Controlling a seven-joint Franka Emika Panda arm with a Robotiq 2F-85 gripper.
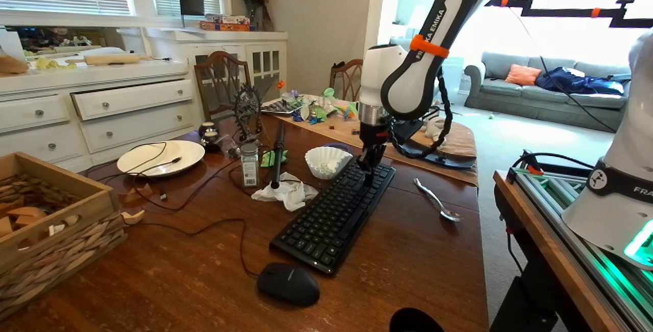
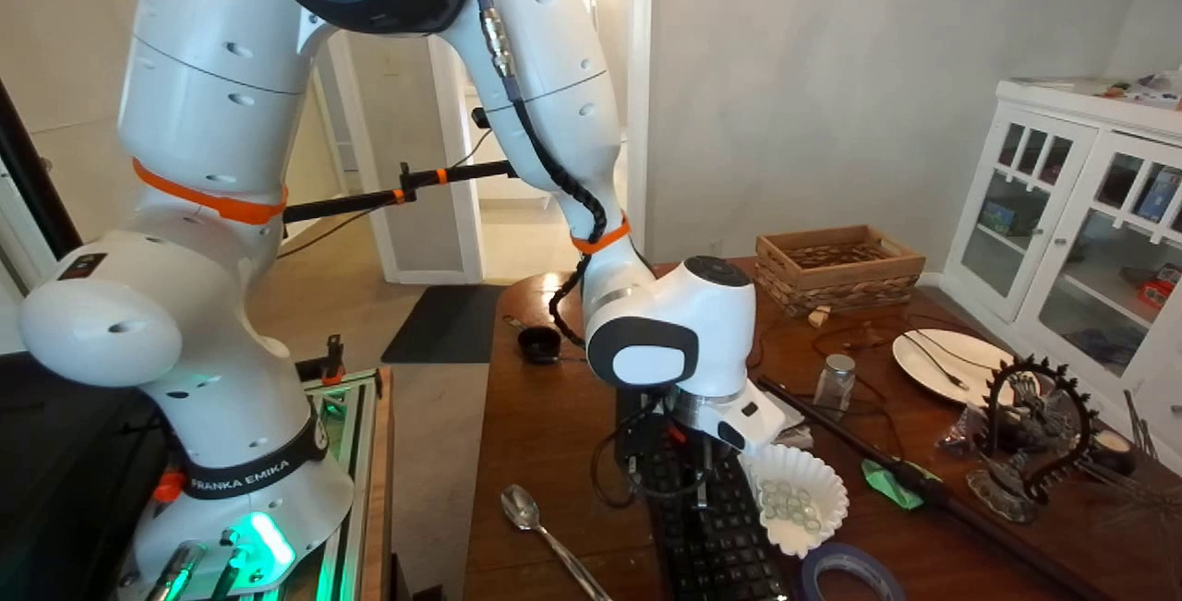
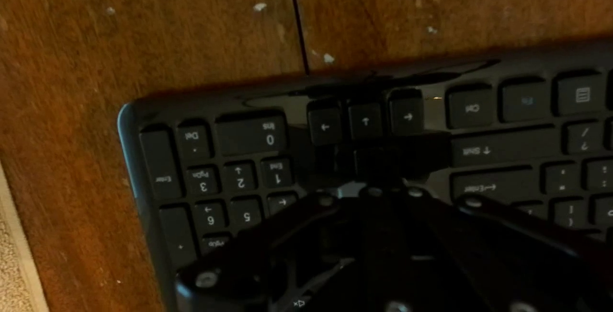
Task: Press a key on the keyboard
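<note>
The long black keyboard (image 1: 321, 225) lies flat on the wooden table. It also shows in an exterior view (image 2: 716, 536), partly hidden by the arm, and fills much of the wrist view (image 3: 251, 132). My gripper (image 1: 368, 179) points straight down over the far part of the keyboard, and it also shows in an exterior view (image 2: 702, 490). In the wrist view the dark fingertips (image 3: 376, 163) are together, just beside the arrow keys (image 3: 366, 120), between the number pad and the Shift and Enter keys. Nothing shows between the fingers. I cannot tell whether the tips touch a key.
A black mouse (image 1: 288, 284) lies off the keyboard's near end. A spoon (image 1: 437, 202) lies on one side. A white fluted bowl (image 1: 326, 162), a white tissue (image 1: 288, 192), a glass jar (image 1: 250, 165) and a black rod (image 1: 278, 156) stand or lie on the opposite side.
</note>
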